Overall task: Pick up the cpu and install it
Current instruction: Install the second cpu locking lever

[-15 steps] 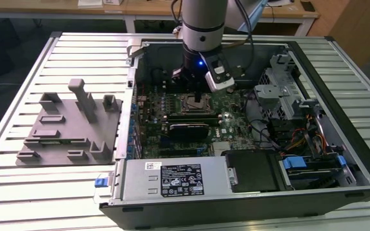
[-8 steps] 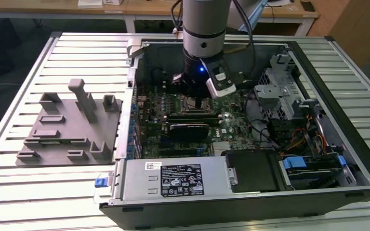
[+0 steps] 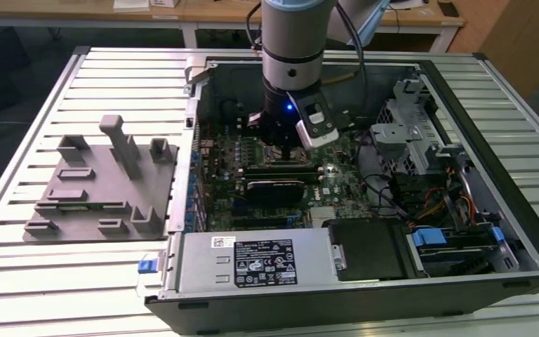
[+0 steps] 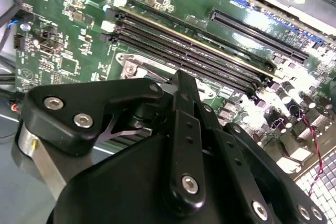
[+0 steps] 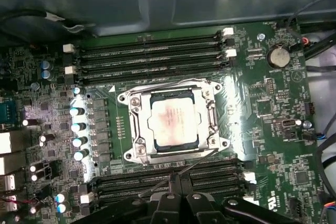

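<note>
In the exterior view I have the arm reaching down into the open computer case (image 3: 494, 232), my gripper (image 3: 283, 144) hanging low over the green motherboard (image 3: 344, 179). The grey fixture tray (image 3: 101, 189) sits outside the case on the slatted table (image 3: 26, 281), toward the exterior view's left.

In the second wrist view I see the gripper's black linkage (image 4: 181, 145) up close, with the memory slots (image 4: 194, 51) beyond it. The jaws are shut with nothing between them.

In the first wrist view the cpu (image 5: 172, 124) lies flat inside the metal socket frame (image 5: 173, 124), between two banks of memory slots, apart from the gripper (image 5: 178, 198) at the picture's edge. I judge the chip is already seated, so the installing step looks near its end. Anything further would call for keeping clear of the socket and not nudging the chip.
</note>
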You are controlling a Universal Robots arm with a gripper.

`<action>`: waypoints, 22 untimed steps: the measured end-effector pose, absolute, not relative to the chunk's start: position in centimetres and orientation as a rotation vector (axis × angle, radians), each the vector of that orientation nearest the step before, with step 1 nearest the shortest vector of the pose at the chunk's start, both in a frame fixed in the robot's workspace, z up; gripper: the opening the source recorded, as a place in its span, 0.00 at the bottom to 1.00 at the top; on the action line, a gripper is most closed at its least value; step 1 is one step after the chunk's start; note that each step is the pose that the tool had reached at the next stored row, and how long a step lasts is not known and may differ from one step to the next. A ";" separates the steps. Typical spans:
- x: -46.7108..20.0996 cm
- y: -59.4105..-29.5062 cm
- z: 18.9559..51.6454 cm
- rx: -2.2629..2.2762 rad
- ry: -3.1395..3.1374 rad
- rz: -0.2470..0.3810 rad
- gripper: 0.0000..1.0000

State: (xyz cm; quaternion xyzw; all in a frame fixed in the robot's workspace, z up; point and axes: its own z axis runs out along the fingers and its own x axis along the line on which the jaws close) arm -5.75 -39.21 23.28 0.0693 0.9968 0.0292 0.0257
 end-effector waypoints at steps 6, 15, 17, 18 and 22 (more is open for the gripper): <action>-6.3 -39.3 22.6 0.214 3.082 0.096 0.11; -6.5 -39.4 22.4 0.214 3.082 0.101 0.11; -6.5 -39.4 22.4 0.214 3.082 0.101 0.11; -6.5 -39.4 22.3 0.214 3.082 0.101 0.11; -6.7 -39.4 22.2 0.214 3.082 0.108 0.11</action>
